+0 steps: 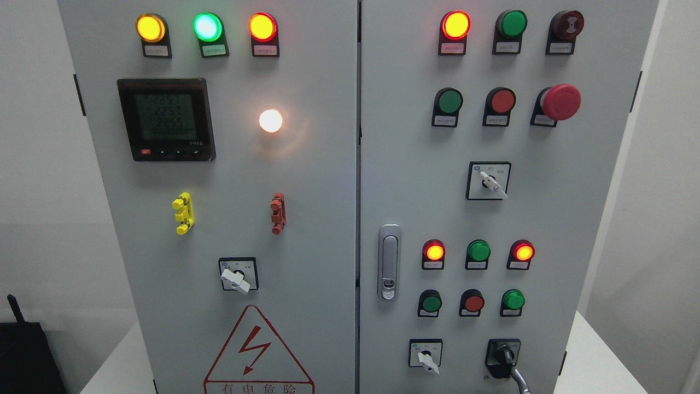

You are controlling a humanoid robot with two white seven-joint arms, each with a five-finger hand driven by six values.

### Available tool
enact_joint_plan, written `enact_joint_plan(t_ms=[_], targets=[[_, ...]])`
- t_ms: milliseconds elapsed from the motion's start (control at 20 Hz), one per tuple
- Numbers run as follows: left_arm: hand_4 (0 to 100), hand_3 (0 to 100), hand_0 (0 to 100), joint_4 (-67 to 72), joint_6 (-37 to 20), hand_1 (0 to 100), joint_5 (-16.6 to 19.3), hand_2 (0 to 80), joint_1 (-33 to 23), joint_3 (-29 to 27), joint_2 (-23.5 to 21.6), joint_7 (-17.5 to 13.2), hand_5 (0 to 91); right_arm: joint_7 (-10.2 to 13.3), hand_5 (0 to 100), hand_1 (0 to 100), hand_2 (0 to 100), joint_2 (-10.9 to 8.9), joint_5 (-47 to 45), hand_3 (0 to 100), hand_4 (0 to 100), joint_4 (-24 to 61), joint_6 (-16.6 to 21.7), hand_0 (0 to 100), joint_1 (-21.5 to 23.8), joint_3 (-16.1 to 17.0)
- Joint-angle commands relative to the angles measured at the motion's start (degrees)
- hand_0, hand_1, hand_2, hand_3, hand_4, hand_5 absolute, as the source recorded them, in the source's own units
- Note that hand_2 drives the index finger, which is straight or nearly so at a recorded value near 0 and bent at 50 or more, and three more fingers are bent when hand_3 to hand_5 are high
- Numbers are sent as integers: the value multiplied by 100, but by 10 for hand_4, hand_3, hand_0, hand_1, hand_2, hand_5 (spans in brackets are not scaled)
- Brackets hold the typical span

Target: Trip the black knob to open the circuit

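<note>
The black knob [503, 357] sits on a black square plate at the lower right of the grey cabinet's right door [569, 230]. Its handle points down and slightly right. A thin grey curved part of my right hand [520, 382] rises from the bottom edge and reaches the knob's lower right side; whether it touches the knob is unclear. The rest of that hand is below the picture. My left hand is out of view.
A white rotary switch [427, 358] is just left of the knob, with green and red push buttons [473, 302] above. A door latch [389, 261] sits near the centre seam. A red mushroom stop button [560, 102] is at the upper right.
</note>
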State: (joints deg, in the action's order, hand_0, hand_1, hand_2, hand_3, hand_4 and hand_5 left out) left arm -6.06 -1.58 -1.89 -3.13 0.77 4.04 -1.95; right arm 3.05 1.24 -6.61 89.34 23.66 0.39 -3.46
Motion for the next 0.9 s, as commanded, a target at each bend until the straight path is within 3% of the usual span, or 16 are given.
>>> enact_joint_plan(t_ms=[0, 850], targets=[[0, 0, 120, -1, 0, 389, -14, 0, 23, -7, 9, 1, 0, -24, 922, 739, 0, -9, 2, 1000, 928, 128, 24, 707, -30, -67], [0, 0, 120, -1, -9, 389, -14, 0, 23, -7, 9, 1, 0, -24, 922, 737, 0, -18, 2, 1000, 927, 58, -2, 706, -83, -84]])
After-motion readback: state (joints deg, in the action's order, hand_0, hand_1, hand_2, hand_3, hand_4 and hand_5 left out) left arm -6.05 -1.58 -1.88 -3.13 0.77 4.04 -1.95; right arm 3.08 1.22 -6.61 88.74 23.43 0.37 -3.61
